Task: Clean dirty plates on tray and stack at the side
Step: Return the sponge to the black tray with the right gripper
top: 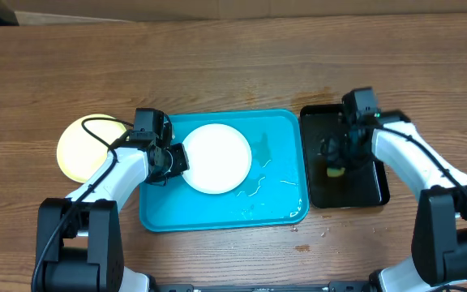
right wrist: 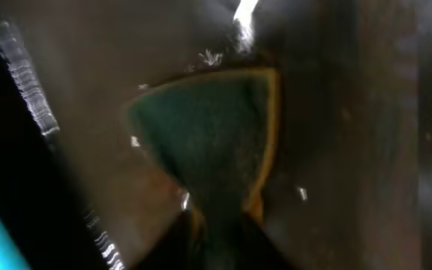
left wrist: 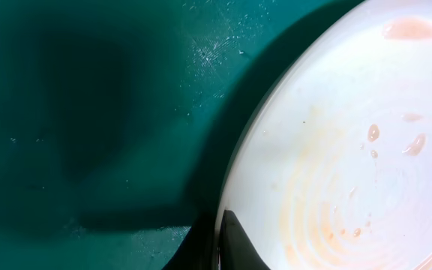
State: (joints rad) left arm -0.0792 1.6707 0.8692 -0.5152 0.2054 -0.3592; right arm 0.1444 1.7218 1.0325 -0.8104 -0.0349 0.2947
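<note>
Left gripper (top: 178, 158) pinches the left rim of 1 white plate (top: 217, 157), which sits left of centre in the tray (top: 282, 191). Wet, bare floor lies to its right. Yellow-green plate (top: 83, 150) rests on the table (top: 217, 65), just left of the tray. Right gripper (top: 336, 166) clamps a green sponge (right wrist: 208, 135) over the black tray (top: 371, 191).

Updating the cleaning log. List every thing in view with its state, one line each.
white plate: on the turquoise tray, smeared orange-red, rim between the left fingers.
pale yellow plate: flat on the table, left of the tray.
turquoise tray: wet, holding the white plate.
black tray: glossy, holding the sponge.
sponge: in the black tray, pinched at one end.
left fingers: shut on the white plate's rim.
right fingers: seemingly shut on the sponge.
</note>
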